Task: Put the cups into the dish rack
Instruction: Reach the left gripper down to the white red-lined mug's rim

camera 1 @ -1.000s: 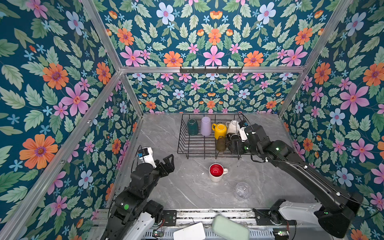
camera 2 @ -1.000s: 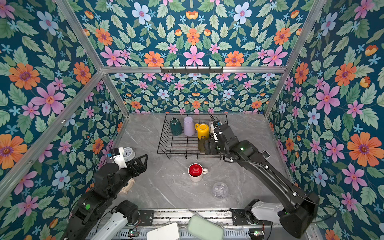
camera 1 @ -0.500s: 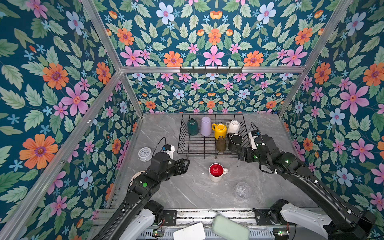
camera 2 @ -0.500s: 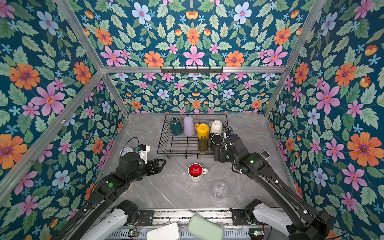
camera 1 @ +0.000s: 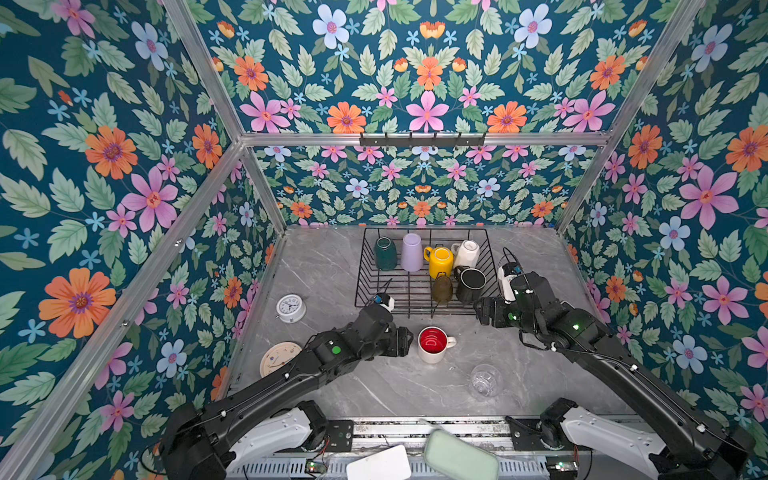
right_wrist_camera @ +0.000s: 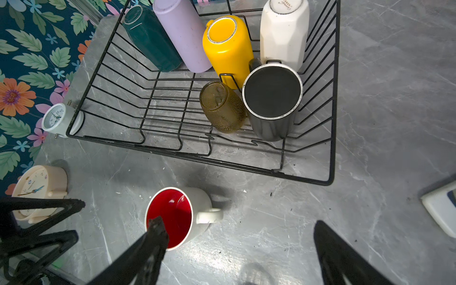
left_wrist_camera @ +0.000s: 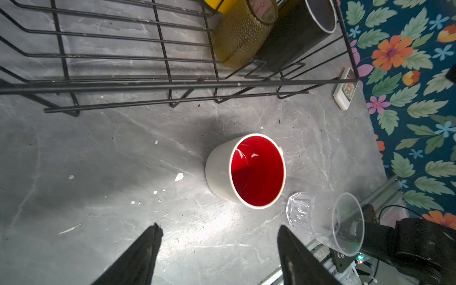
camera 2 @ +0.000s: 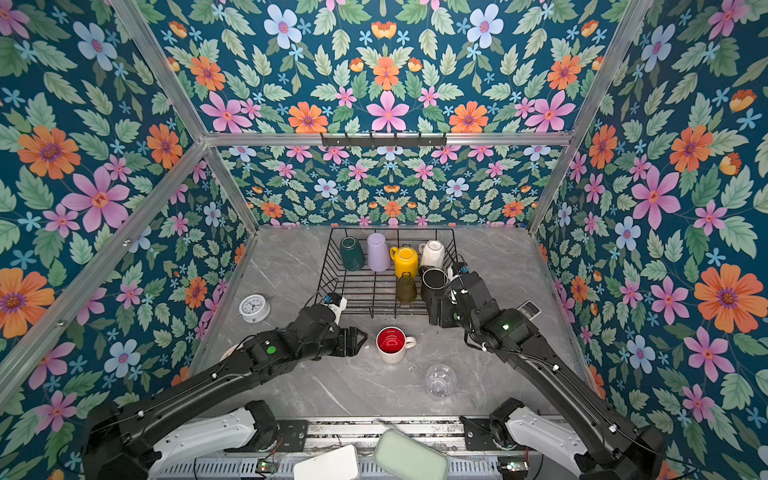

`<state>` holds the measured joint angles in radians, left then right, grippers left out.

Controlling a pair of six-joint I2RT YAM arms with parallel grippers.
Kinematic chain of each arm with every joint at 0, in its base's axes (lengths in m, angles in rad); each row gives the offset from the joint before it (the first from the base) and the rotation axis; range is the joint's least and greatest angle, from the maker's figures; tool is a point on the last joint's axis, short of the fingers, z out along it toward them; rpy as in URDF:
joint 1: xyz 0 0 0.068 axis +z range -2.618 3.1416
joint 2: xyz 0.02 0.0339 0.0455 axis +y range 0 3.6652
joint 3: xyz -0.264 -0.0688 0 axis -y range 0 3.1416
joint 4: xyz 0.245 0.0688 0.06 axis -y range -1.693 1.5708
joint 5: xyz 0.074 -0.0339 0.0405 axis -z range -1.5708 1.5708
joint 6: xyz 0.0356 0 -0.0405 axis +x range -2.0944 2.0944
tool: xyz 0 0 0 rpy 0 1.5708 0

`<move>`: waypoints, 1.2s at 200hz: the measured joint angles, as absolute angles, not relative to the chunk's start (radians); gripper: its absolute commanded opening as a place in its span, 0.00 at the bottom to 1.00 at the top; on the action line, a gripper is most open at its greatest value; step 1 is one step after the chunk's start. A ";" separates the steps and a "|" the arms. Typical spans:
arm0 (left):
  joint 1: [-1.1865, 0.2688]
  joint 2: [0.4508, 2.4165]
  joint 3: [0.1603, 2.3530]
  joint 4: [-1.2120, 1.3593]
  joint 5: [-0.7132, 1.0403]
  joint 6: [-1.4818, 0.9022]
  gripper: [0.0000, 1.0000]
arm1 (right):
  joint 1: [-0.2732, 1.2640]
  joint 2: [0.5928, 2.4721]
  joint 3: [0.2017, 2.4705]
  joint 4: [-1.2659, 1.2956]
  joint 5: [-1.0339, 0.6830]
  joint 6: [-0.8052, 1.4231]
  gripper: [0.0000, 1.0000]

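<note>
The rack [camera 1: 395,291] sits at the far middle of the table and already holds six cups (six of eight, by my count): along its far side the teal mug [camera 1: 385,253], tumbler [camera 1: 411,252], yellow mug [camera 1: 439,261] and white mug [camera 1: 466,254], and nearer, at its right, the black mug [camera 1: 470,284] with the olive glass [camera 1: 441,289] just left of it. The left gripper [left_wrist_camera: 218,228] is low over the table just left of the red mug [camera 1: 433,344], jaws apart and empty, not touching it. The right gripper [right_wrist_camera: 237,223] hangs off the rack's near right corner, jaws wide apart and empty too. Two cups are left on the table: the red mug, upright just near of the rack, and the clear glass [camera 1: 484,380], nearer and to its right. I judge the task about three quarters done, with the red mug likely next.
</note>
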<state>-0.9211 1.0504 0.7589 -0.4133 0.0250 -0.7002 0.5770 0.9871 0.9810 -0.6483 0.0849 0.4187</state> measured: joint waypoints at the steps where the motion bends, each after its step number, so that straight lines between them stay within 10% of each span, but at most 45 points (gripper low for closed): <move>1: -0.924 1.056 0.761 -0.412 0.023 -0.700 0.76 | 0.577 0.987 0.981 -0.648 0.085 0.419 0.92; 157: -1.004 1.465 0.929 -0.375 -0.034 -0.651 0.71 | 0.553 0.919 0.923 -0.643 0.032 0.418 0.99; 240: -1.004 1.544 0.943 -0.373 -0.035 -0.648 0.51 | 0.545 0.898 0.910 -0.640 0.028 0.414 0.99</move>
<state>-1.0039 1.5444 0.9428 -0.3733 -0.0345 -0.6479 0.5449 0.8982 0.9096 -0.6403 0.0280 0.4145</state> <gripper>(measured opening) 0.528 0.988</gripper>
